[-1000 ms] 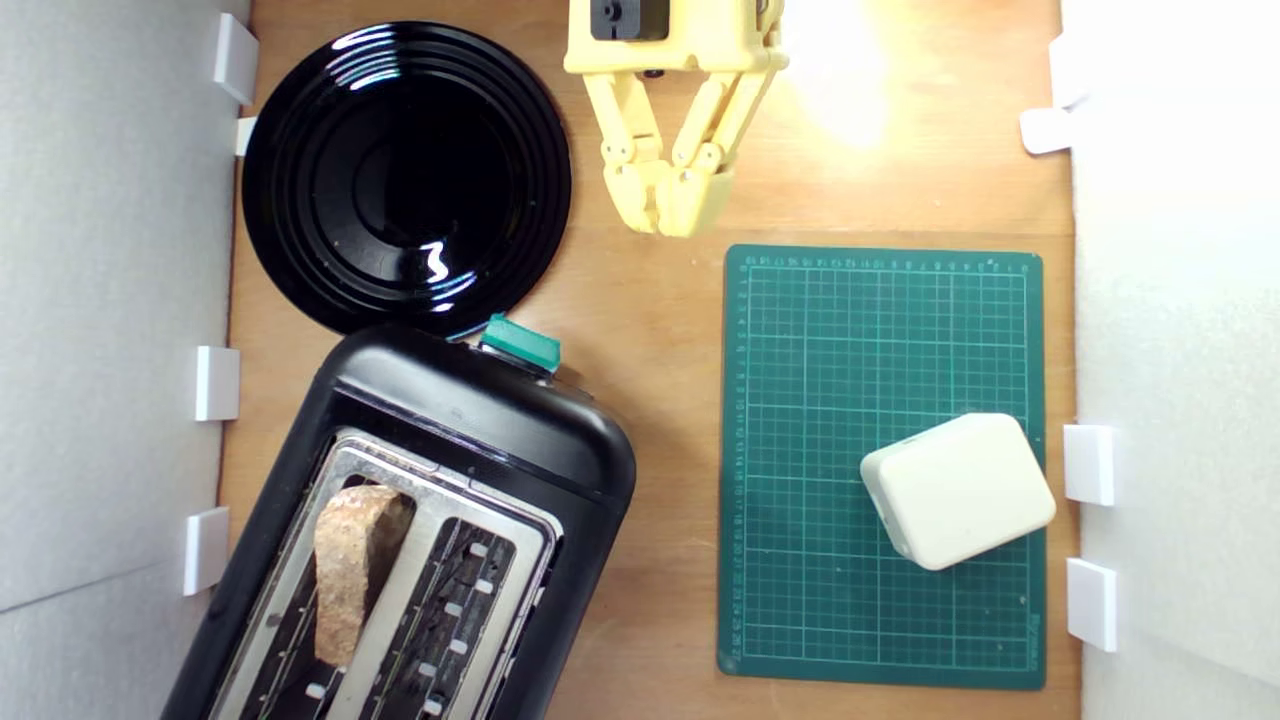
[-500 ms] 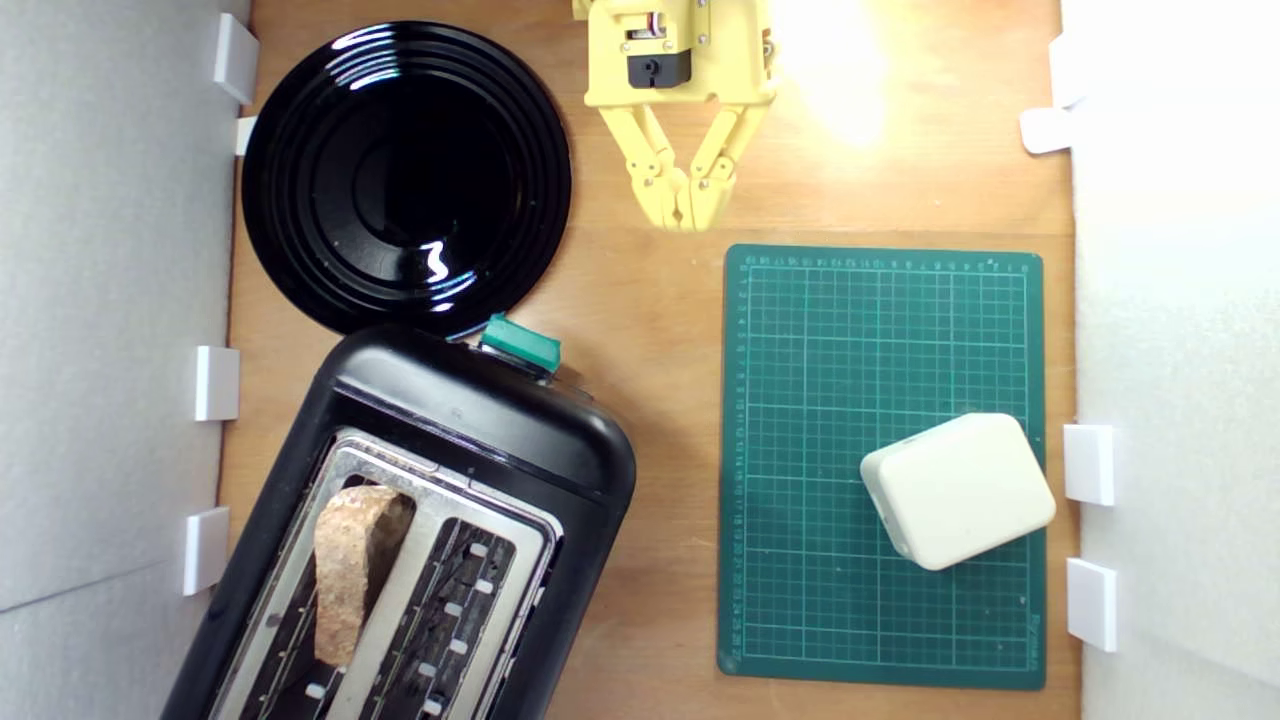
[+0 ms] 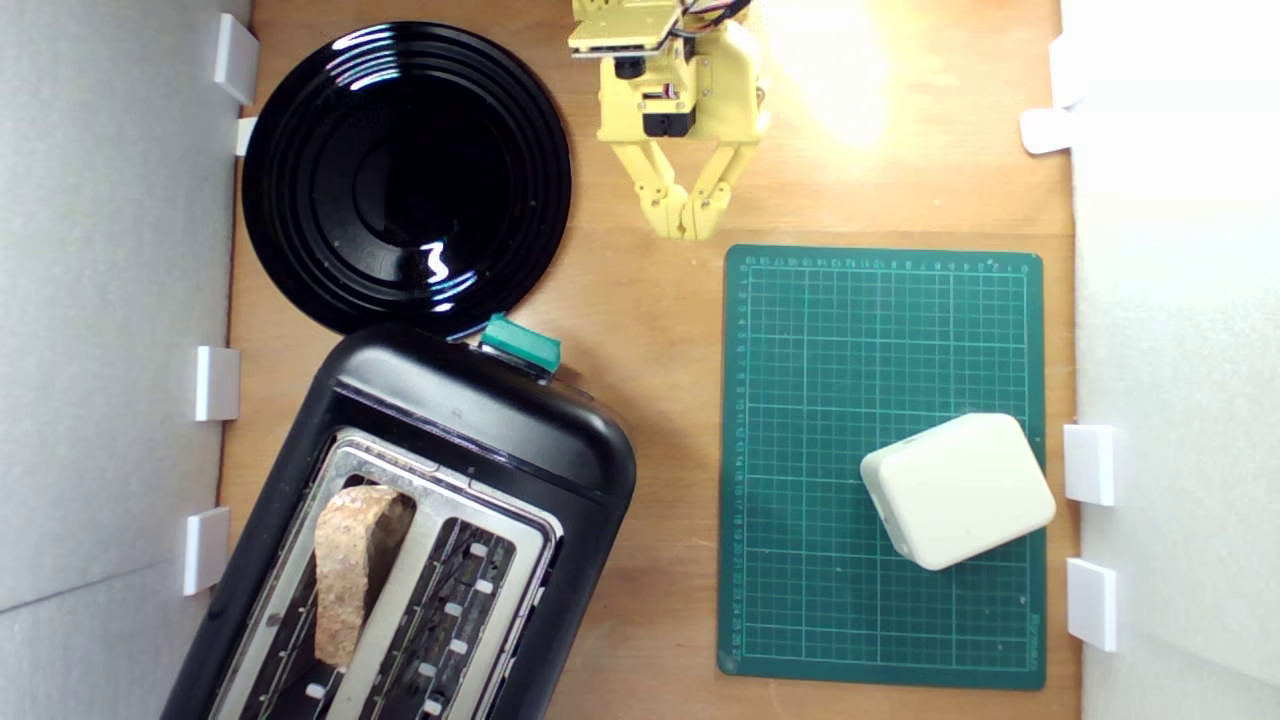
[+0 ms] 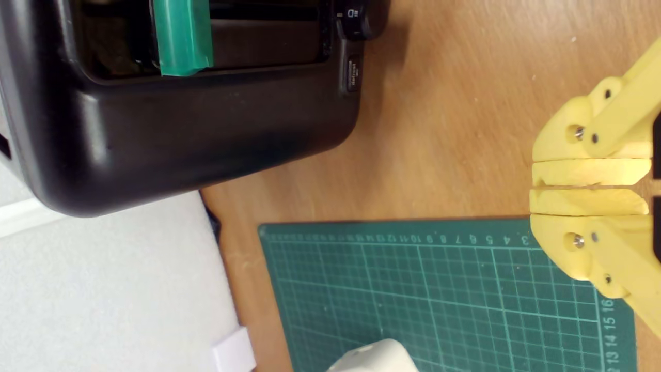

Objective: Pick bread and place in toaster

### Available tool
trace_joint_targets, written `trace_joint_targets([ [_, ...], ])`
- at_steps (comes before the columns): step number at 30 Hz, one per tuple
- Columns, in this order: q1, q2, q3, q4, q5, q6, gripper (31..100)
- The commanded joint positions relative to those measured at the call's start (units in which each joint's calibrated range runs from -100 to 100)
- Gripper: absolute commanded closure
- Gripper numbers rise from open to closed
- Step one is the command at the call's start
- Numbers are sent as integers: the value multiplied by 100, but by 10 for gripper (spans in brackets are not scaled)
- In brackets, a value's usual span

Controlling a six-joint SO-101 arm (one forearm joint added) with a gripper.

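Bread (image 3: 350,570), judged light, stiff-crusted and crumbly, is seen upright in toaster (image 3: 480,420), best pinched across its faces; gripper (image 3: 687,222) closed, empty.

A wooden tabletop (image 3: 650,330) sits between pale grey-white walls (image 3: 110,350) on both sides, held by small white brackets (image 3: 216,383). Bright warm light glares on the wood at the far edge.

Yellow gripper (image 4: 537,186) seen with jaws pressed together, above green mat (image 4: 439,299) edge; black toaster (image 4: 181,129) beyond.
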Motion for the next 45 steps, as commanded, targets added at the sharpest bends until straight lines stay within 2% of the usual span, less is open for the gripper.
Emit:
trace_joint_targets([
  [1, -167, -68, 264, 69, -44, 20, 910],
  [4, -183, -68, 500, 69, -44, 20, 952],
  [12, -240, -68, 855, 60, -53, -1, 964],
  [13, -215, -68, 855, 42, -53, -6, 992],
  [45, -191, -60, 845, -21, -36, -27, 992],
])
